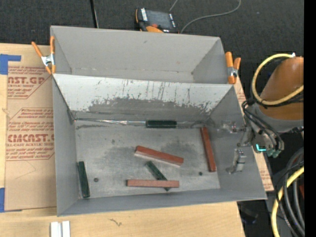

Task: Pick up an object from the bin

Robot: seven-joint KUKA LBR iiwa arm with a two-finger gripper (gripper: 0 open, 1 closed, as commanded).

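My gripper [239, 156] hangs over the bin's sloping right wall, just right of a long red-brown stick [208, 149] that lies lengthwise along the floor's right edge. Nothing is seen in the gripper. Further left, mid-floor, a red-brown flat block [159, 155] lies at a slant. A short dark green stick [156, 171] lies below it, its lower end meeting another red-brown stick [152, 183] near the front.
A dark green bar [161, 124] lies against the foot of the back wall. Another dark green stick [83, 179] lies along the left edge of the floor. The arm with its orange cover and cables stands outside the bin's right rim.
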